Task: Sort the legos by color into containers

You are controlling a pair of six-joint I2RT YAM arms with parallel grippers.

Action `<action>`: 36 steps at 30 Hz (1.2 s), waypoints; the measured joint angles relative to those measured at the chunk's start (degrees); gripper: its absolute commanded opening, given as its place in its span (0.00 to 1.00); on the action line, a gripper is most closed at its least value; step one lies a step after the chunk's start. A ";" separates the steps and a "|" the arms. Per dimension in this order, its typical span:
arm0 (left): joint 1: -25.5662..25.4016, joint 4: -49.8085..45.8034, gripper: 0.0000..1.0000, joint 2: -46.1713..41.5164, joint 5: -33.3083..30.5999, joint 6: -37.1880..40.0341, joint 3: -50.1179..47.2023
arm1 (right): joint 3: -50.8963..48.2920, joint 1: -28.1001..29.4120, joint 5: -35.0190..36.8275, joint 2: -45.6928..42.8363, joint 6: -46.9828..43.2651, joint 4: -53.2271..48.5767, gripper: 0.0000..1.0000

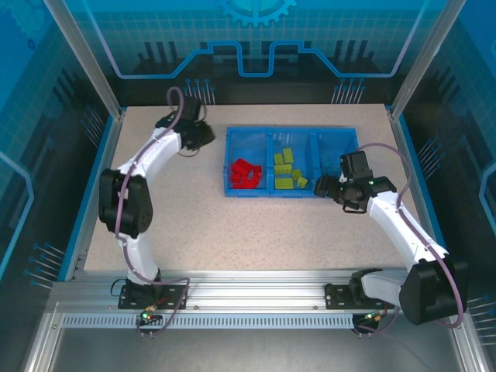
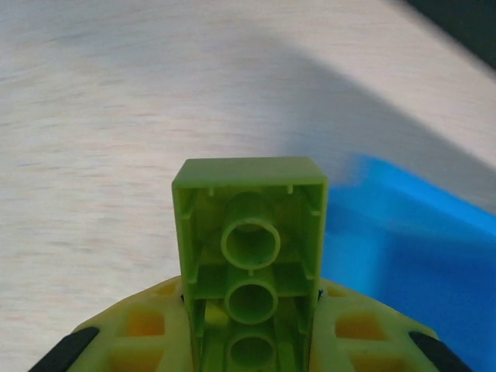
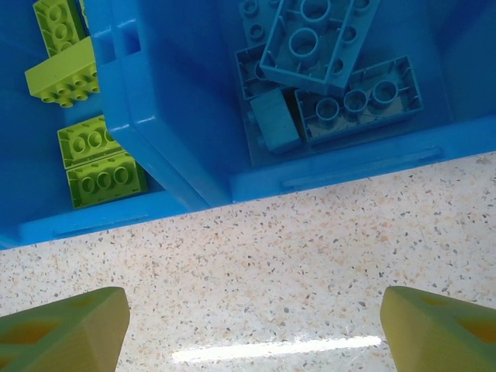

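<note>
Left wrist view: left jaws were clamped on yellow-green brick [image 2: 249,232] by one end, above tabletop [image 2: 116,116], beside tray [image 2: 403,256] corner. Right jaws stood spread wide, holding nothing. Risk: end-grip could let brick pivot/slip en route; nearest compartment [image 1: 246,147] held reds [image 1: 246,173], so misdrop poss.

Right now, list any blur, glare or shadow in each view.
Left wrist: the green brick is sharp, the table behind it smeared and crossed by a broad shadow. Right wrist: crisp, with a white glare streak on the table near the bottom edge. Top external: evenly lit, sharp except for the motion-blurred left gripper.
</note>
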 measured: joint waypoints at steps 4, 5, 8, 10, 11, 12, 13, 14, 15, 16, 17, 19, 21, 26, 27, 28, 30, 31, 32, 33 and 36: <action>-9.77 5.03 0.19 -5.11 0.00 1.31 0.00 | 0.00 0.00 0.00 -1.22 -0.02 -0.72 0.85; -12.09 6.27 0.19 -5.22 0.20 1.68 0.11 | 0.00 0.00 0.00 -1.46 -0.02 -0.90 0.85; -16.57 7.80 0.19 -2.43 1.38 2.67 1.77 | 0.00 -0.02 -0.07 -1.97 -0.11 -1.33 0.85; -18.51 8.20 0.19 1.42 3.10 3.48 4.59 | 0.00 -0.02 -0.07 -2.08 -0.48 -1.79 0.86; -19.39 8.17 0.19 4.02 4.28 3.78 6.54 | 0.00 -0.02 -0.07 -2.08 -0.66 -2.19 0.86; -20.09 8.00 0.19 6.60 5.27 3.93 8.61 | 0.00 -0.02 -0.04 -2.10 -0.81 -2.58 0.86; -20.68 7.45 0.19 9.03 6.01 4.26 10.73 | 0.00 -0.02 -0.04 -2.19 -0.96 -2.91 0.86; -21.22 6.75 0.20 11.65 6.78 4.57 13.16 | 0.00 -0.02 -0.04 -2.45 -1.14 -3.28 0.86; -21.68 5.99 0.21 14.23 7.56 4.68 15.47 | 0.00 -0.02 -0.02 -2.95 -1.31 -3.67 0.86; -21.97 5.33 0.23 15.91 8.09 4.68 17.14 | 0.00 -0.02 -0.02 -3.50 -1.42 -3.91 0.86; -22.23 4.50 0.25 17.81 8.72 4.63 18.80 | 0.00 -0.07 -0.02 -4.15 -1.57 -4.13 0.86; -22.43 3.45 0.27 20.13 9.77 4.59 20.65 | 0.00 -0.42 -0.07 -5.42 -1.86 -4.39 0.86; -22.45 2.40 0.29 21.40 10.43 4.17 21.57 | 0.00 -0.92 -0.04 -6.29 -2.05 -4.61 0.86; -22.36 0.98 0.91 22.29 10.86 2.91 22.91 | -1.75 -1.90 -0.35 -7.06 -2.73 -4.50 0.87; -22.36 1.07 0.99 22.29 11.23 2.71 23.32 | -2.12 -1.95 -0.42 -7.06 -2.86 -4.48 0.87; -22.47 1.03 0.99 22.27 11.21 2.71 23.91 | -2.51 -2.01 -0.50 -7.06 -3.10 -4.42 0.88; -22.71 1.16 0.99 21.99 10.73 2.69 24.26 | -3.02 -2.01 -0.44 -7.23 -3.74 -3.91 0.89; -22.73 1.18 0.99 21.66 10.47 2.75 24.04 | -3.39 -2.01 -0.17 -7.65 -4.35 -3.32 0.91; -22.73 1.40 0.99 21.11 9.90 3.08 23.37 | -3.72 -2.01 0.20 -8.24 -5.03 -2.78 0.92; -22.71 1.57 0.99 20.22 9.14 3.34 22.21 | -4.04 -2.05 0.70 -8.87 -5.77 -2.12 0.93; -22.56 1.77 0.99 16.24 6.78 5.07 18.38 | -5.14 -2.38 2.99 -11.21 -8.37 0.37 0.96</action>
